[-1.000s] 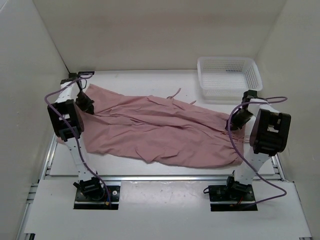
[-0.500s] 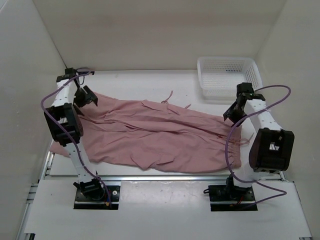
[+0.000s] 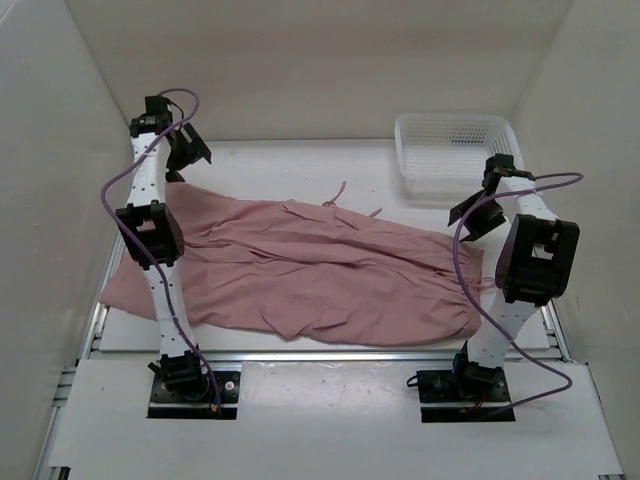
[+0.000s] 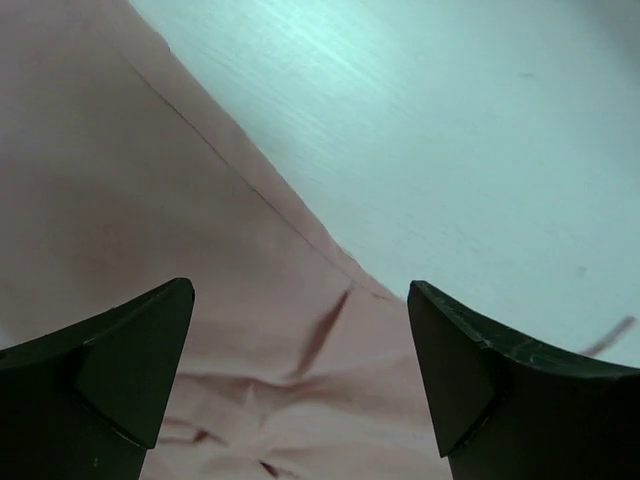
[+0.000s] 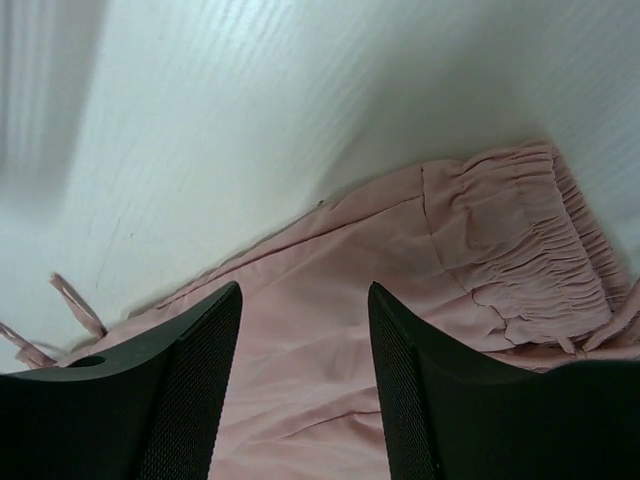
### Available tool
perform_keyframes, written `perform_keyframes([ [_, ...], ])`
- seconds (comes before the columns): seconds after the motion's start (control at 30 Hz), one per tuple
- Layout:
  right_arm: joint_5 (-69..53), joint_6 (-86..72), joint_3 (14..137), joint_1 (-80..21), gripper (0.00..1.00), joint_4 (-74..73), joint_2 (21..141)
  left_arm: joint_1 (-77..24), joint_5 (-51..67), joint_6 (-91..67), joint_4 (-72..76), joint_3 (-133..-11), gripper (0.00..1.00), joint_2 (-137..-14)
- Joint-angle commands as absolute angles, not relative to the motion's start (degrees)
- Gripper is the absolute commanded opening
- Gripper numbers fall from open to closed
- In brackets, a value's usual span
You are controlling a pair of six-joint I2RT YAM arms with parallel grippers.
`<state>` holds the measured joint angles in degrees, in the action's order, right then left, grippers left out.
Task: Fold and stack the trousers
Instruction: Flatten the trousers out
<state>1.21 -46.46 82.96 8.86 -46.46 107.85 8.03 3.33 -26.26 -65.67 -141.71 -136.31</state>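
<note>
The dusty-pink trousers (image 3: pixel 310 275) lie spread lengthwise across the table, with the gathered waistband (image 5: pixel 540 250) at the right end and thin drawstring cords (image 3: pixel 336 194) trailing toward the back. My left gripper (image 3: pixel 190 152) hangs high over the far left end, open. In the left wrist view it (image 4: pixel 300 370) holds nothing, and the cloth's edge (image 4: pixel 250 190) lies below it. My right gripper (image 3: pixel 468 215) hovers over the waistband end. Its jaws (image 5: pixel 305 385) stand open and empty above the fabric.
A white plastic basket (image 3: pixel 458 150) stands at the back right corner. White walls close in the table on the left, back and right. The left end of the trousers (image 3: pixel 118 290) reaches the table's left edge. Purple cables loop from both arms.
Both grippers opened and let go of the trousers. The left one rose toward the back wall and the right one lifted slightly. The cloth settled flatter, its left end spreading outward.
</note>
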Motion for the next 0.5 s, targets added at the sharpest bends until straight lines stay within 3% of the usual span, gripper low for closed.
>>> perform_keyframes([
  [0.0,-2.02,-51.06,84.90,9.84,0.59,-47.46,109.41,7.82,3.96,-26.63,-69.52,-143.61,1.00,-141.93],
  [0.23,-0.71,-51.86,84.90,11.16,0.56,-46.94,114.52,7.29,2.55,-26.63,-67.86,-143.61,1.00,-146.60],
  [0.33,-0.09,-51.86,84.90,11.16,0.49,-46.93,115.93,7.29,2.55,-26.63,-67.85,-143.61,0.89,-147.39],
  [0.37,-0.09,-51.86,84.90,11.16,0.46,-46.41,116.62,7.29,2.55,-26.11,-67.85,-143.61,0.81,-147.39],
  [0.4,-0.09,-51.86,84.90,11.16,0.35,-46.41,116.63,7.29,2.55,-26.10,-67.33,-143.61,0.52,-147.39],
  [0.47,-0.09,-51.86,84.90,11.16,0.22,-46.41,117.16,7.29,3.08,-26.10,-67.32,-143.61,0.24,-147.39],
])
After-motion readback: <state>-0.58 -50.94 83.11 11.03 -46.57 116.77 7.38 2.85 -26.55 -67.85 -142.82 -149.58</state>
